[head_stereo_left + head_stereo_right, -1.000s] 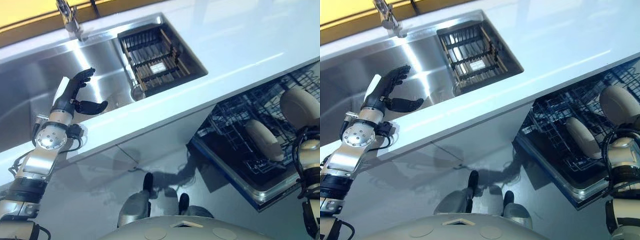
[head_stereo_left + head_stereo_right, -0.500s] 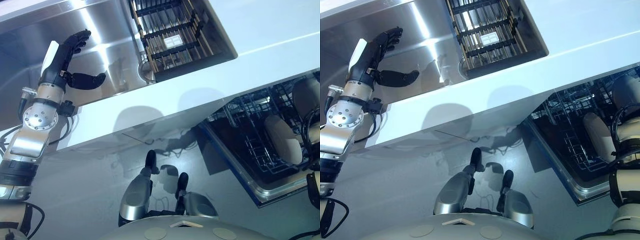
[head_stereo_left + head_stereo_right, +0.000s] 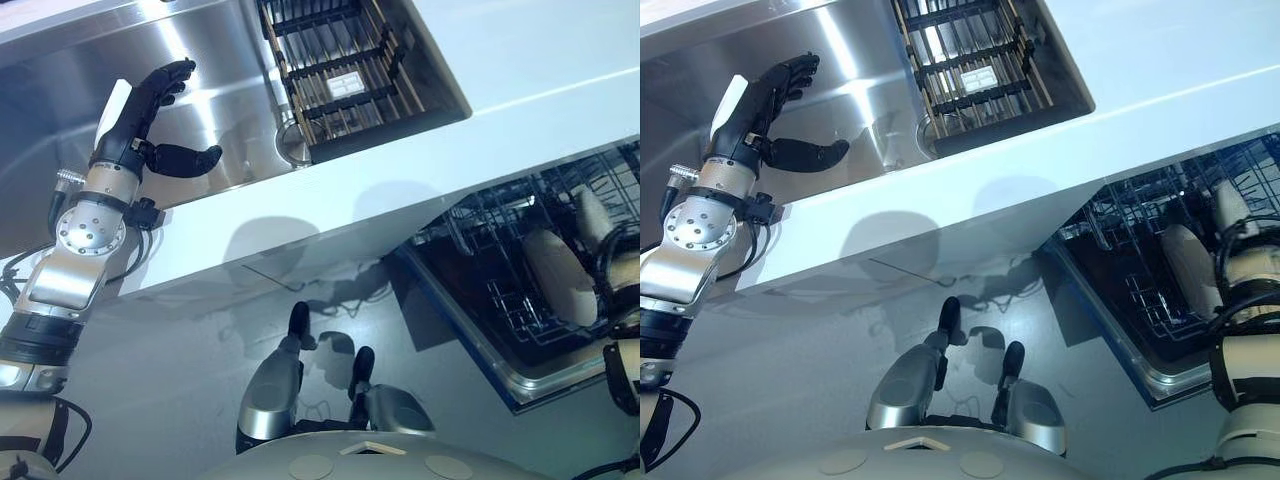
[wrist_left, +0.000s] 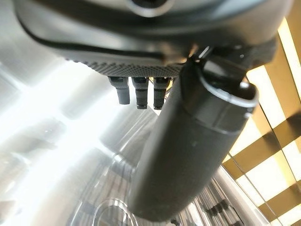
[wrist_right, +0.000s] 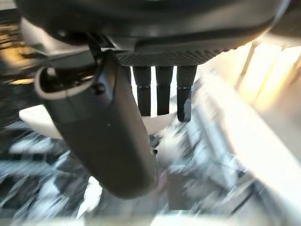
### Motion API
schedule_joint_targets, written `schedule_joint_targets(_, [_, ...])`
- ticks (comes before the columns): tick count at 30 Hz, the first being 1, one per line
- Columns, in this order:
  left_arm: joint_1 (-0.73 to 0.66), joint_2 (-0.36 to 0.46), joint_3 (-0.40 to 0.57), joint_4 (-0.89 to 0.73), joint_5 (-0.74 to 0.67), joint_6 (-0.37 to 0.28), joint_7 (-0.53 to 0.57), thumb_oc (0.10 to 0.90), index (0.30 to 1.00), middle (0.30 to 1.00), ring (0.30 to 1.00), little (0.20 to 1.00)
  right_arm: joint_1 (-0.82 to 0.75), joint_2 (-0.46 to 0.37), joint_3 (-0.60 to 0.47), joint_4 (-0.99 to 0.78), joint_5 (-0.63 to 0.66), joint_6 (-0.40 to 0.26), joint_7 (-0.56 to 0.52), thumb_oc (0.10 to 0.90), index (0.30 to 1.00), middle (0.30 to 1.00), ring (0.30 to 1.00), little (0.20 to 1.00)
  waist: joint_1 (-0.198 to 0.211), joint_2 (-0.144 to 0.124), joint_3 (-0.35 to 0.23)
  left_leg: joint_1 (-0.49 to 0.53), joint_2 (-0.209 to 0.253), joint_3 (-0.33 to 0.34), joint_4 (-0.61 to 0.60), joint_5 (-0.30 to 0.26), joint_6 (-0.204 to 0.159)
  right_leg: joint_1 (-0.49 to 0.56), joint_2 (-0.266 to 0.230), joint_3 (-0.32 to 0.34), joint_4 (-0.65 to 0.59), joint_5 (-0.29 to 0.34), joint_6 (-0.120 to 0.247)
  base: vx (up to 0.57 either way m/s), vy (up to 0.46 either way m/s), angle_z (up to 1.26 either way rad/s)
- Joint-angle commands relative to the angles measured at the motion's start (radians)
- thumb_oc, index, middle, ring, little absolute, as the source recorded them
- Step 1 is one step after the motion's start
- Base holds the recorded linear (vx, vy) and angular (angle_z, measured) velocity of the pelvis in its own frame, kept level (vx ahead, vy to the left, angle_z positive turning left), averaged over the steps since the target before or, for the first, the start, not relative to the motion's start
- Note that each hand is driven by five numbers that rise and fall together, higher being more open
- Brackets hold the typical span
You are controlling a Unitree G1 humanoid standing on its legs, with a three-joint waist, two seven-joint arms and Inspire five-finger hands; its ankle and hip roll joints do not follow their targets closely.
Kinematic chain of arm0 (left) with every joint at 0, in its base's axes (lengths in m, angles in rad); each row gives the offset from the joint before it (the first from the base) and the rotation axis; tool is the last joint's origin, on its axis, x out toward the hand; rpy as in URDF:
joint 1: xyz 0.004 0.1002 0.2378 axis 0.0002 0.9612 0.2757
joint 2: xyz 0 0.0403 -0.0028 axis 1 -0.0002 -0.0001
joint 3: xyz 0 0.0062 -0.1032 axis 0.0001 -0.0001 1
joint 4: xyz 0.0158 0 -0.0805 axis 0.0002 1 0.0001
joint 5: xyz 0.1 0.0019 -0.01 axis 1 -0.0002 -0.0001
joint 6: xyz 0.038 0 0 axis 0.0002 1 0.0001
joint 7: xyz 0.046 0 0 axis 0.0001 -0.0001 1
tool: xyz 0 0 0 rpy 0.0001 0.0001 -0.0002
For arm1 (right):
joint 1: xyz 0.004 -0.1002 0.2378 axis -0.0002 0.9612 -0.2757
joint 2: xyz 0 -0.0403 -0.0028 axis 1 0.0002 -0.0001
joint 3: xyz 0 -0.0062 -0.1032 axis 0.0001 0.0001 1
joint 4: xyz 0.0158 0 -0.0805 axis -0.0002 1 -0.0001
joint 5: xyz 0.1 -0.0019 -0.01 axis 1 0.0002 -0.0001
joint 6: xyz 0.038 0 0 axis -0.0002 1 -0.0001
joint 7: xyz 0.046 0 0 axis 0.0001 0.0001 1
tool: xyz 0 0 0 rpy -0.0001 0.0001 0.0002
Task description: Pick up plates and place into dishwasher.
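left hand [image 3: 140,125] held over the sink [image 3: 60,90], fingers straight, thumb out, holding nothing. dish rack [image 3: 340,75] sits in the sink well off to its right. right hand [image 5: 141,94] is at the dishwasher rack [image 3: 500,260], fingers straight and relaxed, gripping nothing. two plates in that rack: plate [image 3: 556,276] standing on edge just left of the right arm, second plate [image 3: 592,218] beyond it, right by the wrist. counter [image 3: 520,60] runs between sink and dishwasher.
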Motion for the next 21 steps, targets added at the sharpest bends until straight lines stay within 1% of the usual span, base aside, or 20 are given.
schedule_joint_targets(1, [0.012,-0.041,0.058,-0.047,0.034,-0.064,0.058,0.8,0.9,0.9,0.9,0.9,0.008,-0.074,0.0,-0.169,-0.046,-0.021,-0.122,0.8,0.9,0.9,0.9,0.9,-0.022,-0.017,-0.067,0.01,-0.023,0.054,0.115,-0.143,-0.006,-0.102,0.026,0.035,0.155,-0.033,-0.027,0.02,0.107,-0.11])
schedule_joint_targets(4, [0.042,-0.07,0.063,-0.057,0.048,-0.06,0.06,0.8,0.9,0.9,0.9,0.9,0.055,-0.047,-0.06,-0.28,-0.077,-0.075,-0.202,0.8,0.9,0.9,0.9,0.9,-0.037,-0.02,-0.084,0.034,-0.023,0.068,0.101,-0.151,0.001,-0.09,0.027,0.048,0.15,-0.033,-0.022,0.03,0.103,-0.15])
schedule_joint_targets(7, [0.079,-0.099,0.074,-0.062,0.058,-0.061,0.058,0.8,0.9,0.9,0.9,0.9,0.129,-0.029,-0.131,-0.403,-0.15,-0.111,-0.244,0.8,0.9,0.9,0.9,0.9,-0.056,-0.024,-0.106,0.063,-0.026,0.084,0.083,-0.16,0.01,-0.078,0.026,0.061,0.14,-0.03,-0.015,0.04,0.11,-0.16])
schedule_joint_targets(11, [0.11,-0.123,0.079,-0.066,0.068,-0.062,0.049,0.8,0.9,0.9,0.9,0.9,0.19,-0.025,-0.184,-0.47,-0.2,-0.176,-0.283,0.8,0.9,0.9,0.9,0.9,-0.067,-0.029,-0.13,0.091,-0.032,0.097,0.07,-0.17,0.019,-0.064,0.025,0.072,0.128,-0.023,-0.007,0.04,0.085,-0.09])
schedule_joint_targets(14, [0.123,-0.131,0.082,-0.07,0.07,-0.057,0.044,0.8,0.9,0.9,0.9,0.9,0.217,-0.023,-0.21,-0.503,-0.229,-0.203,-0.301,0.8,0.9,0.9,0.9,0.9,-0.073,-0.031,-0.143,0.108,-0.035,0.103,0.062,-0.176,0.024,-0.056,0.024,0.077,0.121,-0.02,-0.003,0.04,0.064,-0.07])
schedule_joint_targets(16, [0.131,-0.135,0.083,-0.07,0.07,-0.055,0.042,0.8,0.9,0.9,0.9,0.9,0.235,-0.026,-0.227,-0.525,-0.242,-0.209,-0.298,0.8,0.9,0.9,0.9,0.9,-0.076,-0.032,-0.156,0.117,-0.038,0.109,0.057,-0.179,0.027,-0.051,0.023,0.081,0.116,-0.017,0.001,0.03,0.087,-0.08])
schedule_joint_targets(17, [0.136,-0.14,0.084,-0.072,0.074,-0.054,0.042,0.8,0.9,0.9,0.9,0.9,0.248,-0.027,-0.237,-0.535,-0.246,-0.218,-0.296,0.8,0.9,0.9,0.9,0.9,-0.079,-0.033,-0.162,0.119,-0.039,0.114,0.055,-0.172,0.03,-0.051,0.022,0.082,0.115,-0.008,0.002,0.01,0.09,-0.17])
schedule_joint_targets(21, [0.15,-0.141,0.091,-0.089,0.068,-0.043,0.038,0.8,0.9,0.9,0.9,0.9,0.279,-0.028,-0.263,-0.566,-0.237,-0.244,-0.322,0.8,0.9,0.9,0.9,0.9,-0.082,-0.034,-0.178,0.137,-0.041,0.121,0.042,-0.176,0.036,-0.042,0.02,0.085,0.108,-0.005,0.005,0.01,0.056,-0.09])
